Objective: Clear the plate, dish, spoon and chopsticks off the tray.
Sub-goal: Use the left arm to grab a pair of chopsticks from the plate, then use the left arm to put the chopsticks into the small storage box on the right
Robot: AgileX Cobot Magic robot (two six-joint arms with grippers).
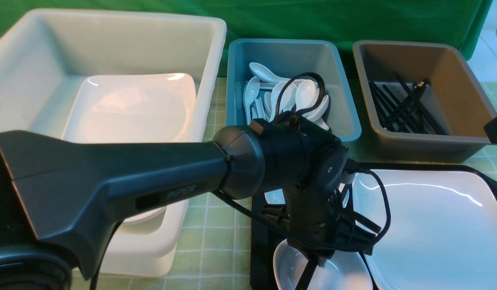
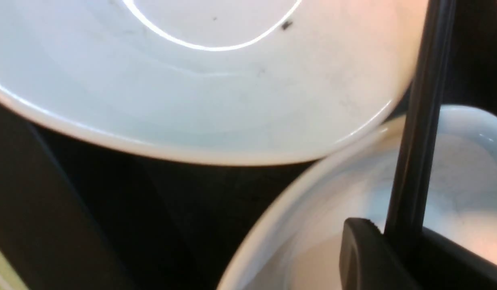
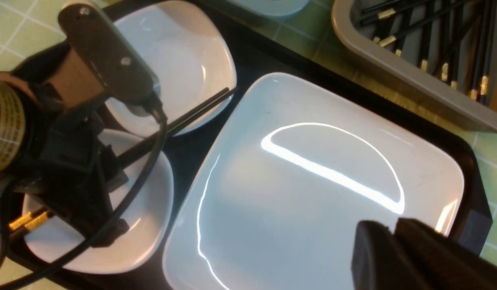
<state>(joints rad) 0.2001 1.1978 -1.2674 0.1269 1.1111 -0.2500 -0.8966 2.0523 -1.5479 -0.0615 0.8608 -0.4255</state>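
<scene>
Black chopsticks [image 3: 192,114] lie across two small dishes [image 3: 179,60] at the tray's [image 3: 470,161] left edge, pinched by our left hand [image 2: 405,241]. Our right hand [image 3: 393,237], fingers together, hovers over the plate [image 3: 312,181]. An off-centre pinch could let one stick slip or drag a dish.

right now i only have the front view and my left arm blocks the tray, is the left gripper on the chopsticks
Observer: Yes, the left wrist view shows the left gripper shut on the chopsticks.
Operator: where do they lie
Observer: Across the far dish and the near dish, with the gold ends at the near dish's rim.
Operator: and my other arm
Observer: The right gripper hangs over the plate, shut and empty.
</scene>
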